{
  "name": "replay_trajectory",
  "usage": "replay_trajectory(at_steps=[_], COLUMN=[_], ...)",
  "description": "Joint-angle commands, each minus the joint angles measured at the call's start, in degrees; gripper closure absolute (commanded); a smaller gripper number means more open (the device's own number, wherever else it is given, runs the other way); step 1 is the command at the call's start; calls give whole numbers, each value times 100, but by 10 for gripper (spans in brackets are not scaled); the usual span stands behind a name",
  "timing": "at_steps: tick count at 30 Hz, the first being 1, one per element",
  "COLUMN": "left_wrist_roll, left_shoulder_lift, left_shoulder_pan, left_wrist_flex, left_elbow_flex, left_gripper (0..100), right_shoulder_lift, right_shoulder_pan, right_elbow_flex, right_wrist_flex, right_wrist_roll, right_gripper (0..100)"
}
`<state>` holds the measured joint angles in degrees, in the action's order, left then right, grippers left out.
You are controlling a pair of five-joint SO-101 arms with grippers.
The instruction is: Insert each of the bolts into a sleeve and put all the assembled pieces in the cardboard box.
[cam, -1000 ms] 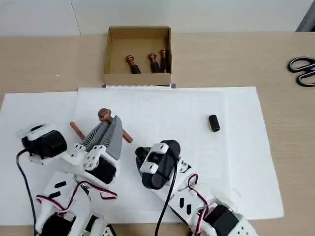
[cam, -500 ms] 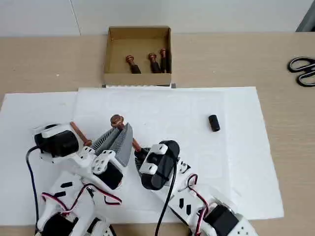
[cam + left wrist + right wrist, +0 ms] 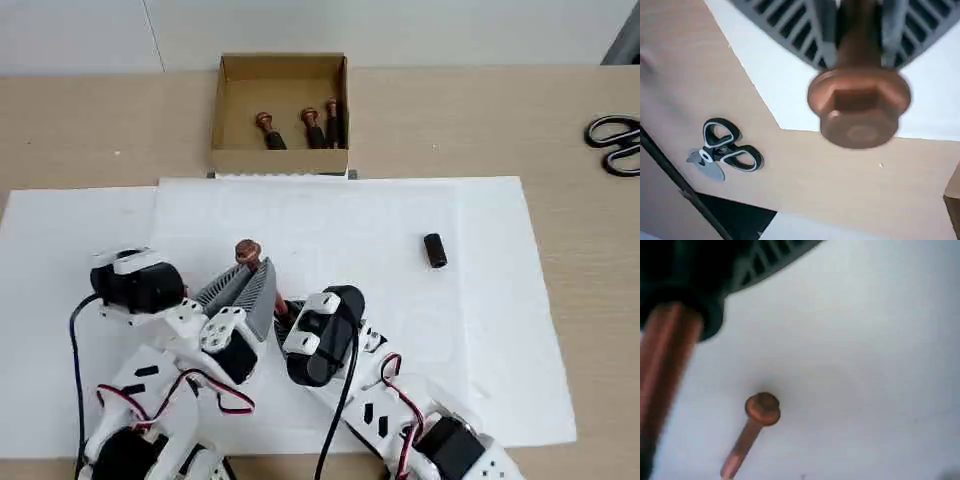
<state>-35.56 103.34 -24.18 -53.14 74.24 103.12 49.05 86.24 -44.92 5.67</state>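
My left gripper (image 3: 252, 280) is shut on a copper bolt (image 3: 247, 252), head up and away from the arm; the hexagonal head (image 3: 859, 107) looms close in the left wrist view. Its shaft slants down to my right gripper (image 3: 284, 312), which is shut on a black sleeve (image 3: 682, 295). The shaft (image 3: 662, 370) enters that sleeve's end. A second bolt (image 3: 754, 427) lies loose on the white paper. Another black sleeve (image 3: 434, 250) lies on the paper to the right. The cardboard box (image 3: 226, 105) at the back holds three assembled pieces (image 3: 305, 128).
White paper sheets (image 3: 400, 330) cover the near table. Black-handled scissors (image 3: 615, 143) lie at the far right edge, and the scissors (image 3: 725, 155) appear again in the left wrist view. Both arm bases crowd the front edge.
My left arm has swung right with the bolt, bringing its shaft to the sleeve in the right gripper. It now covers the loose bolt in the high view. The right arm kept still.
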Motion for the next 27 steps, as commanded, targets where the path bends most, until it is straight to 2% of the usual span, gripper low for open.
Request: replay_trajectory(at_steps=[1, 10, 17, 22, 27], left_wrist_roll=[35, 70, 800, 826, 844], left_shoulder_lift=[62, 70, 70, 62, 62], left_shoulder_pan=[-9, -545, -571, -615, -958], left_wrist_flex=[9, -290, -976, -1275, -1284], left_elbow_flex=[48, 4, -488, -462, -75], left_gripper=[994, 994, 994, 994, 994], right_shoulder_lift=[66, 66, 75, 75, 75], right_shoulder_pan=[31, -13, -330, -321, -198], right_elbow_flex=[-396, -404, -448, -519, -527], right_wrist_flex=[136, 136, 171, 154, 171], right_wrist_roll=[-26, 53, 281, 264, 290], right_gripper=[996, 996, 996, 995, 995])
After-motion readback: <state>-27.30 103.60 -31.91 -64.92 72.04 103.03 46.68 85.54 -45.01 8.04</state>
